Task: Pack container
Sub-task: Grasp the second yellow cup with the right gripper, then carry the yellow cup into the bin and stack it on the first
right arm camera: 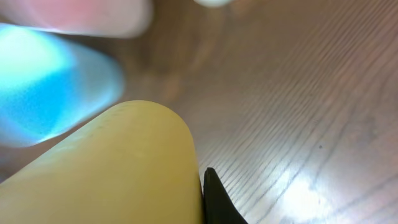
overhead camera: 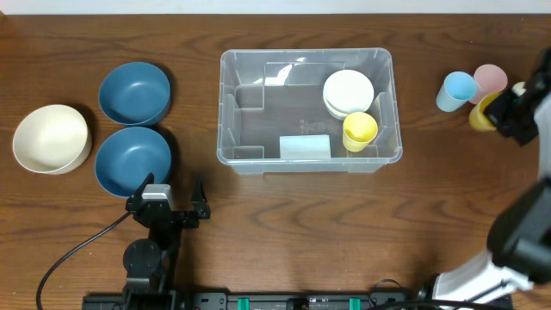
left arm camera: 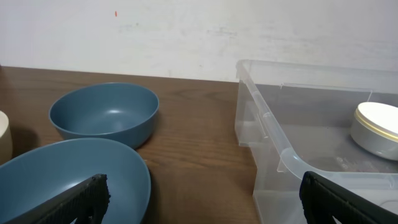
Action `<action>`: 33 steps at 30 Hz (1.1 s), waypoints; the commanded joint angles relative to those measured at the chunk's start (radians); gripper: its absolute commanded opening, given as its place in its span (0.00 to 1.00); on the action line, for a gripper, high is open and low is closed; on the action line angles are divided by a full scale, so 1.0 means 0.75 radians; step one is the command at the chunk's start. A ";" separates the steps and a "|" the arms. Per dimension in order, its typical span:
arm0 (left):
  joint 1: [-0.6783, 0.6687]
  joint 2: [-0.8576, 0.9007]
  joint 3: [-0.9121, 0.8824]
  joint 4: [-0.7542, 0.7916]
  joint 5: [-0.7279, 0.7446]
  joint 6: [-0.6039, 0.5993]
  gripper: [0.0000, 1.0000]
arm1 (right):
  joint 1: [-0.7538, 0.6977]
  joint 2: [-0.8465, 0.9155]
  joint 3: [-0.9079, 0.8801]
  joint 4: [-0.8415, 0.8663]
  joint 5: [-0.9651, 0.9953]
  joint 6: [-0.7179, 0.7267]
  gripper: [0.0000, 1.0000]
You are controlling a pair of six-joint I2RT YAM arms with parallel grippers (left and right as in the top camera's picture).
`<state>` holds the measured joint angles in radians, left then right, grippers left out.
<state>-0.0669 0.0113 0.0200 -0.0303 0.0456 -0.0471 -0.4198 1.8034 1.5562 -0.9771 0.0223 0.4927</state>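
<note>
A clear container (overhead camera: pixel 301 53) sits at the worktop's centre. In its right end are stacked white dishes (overhead camera: pixel 348 92) and a yellow cup (overhead camera: pixel 359 131). The left gripper (overhead camera: pixel 170 188) rests near the front edge, fingers spread wide, just beside a blue bowl (overhead camera: pixel 132 160). Near the right edge, the right gripper (overhead camera: pixel 498 110) is clenched on a second yellow cup (overhead camera: pixel 479 115), beside a blue cup (overhead camera: pixel 455 89) and a pink cup (overhead camera: pixel 491 77).

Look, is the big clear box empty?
Not empty, not full. The container holds a yellow cup and a white stack of dishes at its right end.
</note>
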 commanded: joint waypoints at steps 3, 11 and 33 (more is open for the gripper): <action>0.007 -0.001 -0.021 -0.053 -0.026 0.022 0.98 | 0.114 -0.325 0.009 -0.015 -0.217 -0.072 0.01; 0.007 -0.001 -0.021 -0.053 -0.026 0.022 0.98 | 0.546 -0.452 0.005 -0.014 -0.191 -0.110 0.01; 0.007 -0.001 -0.021 -0.054 -0.026 0.022 0.98 | 0.901 -0.048 -0.001 -0.127 0.028 0.064 0.01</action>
<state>-0.0669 0.0113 0.0200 -0.0307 0.0456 -0.0471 0.2493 1.7718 1.5562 -1.0645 0.0208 0.5091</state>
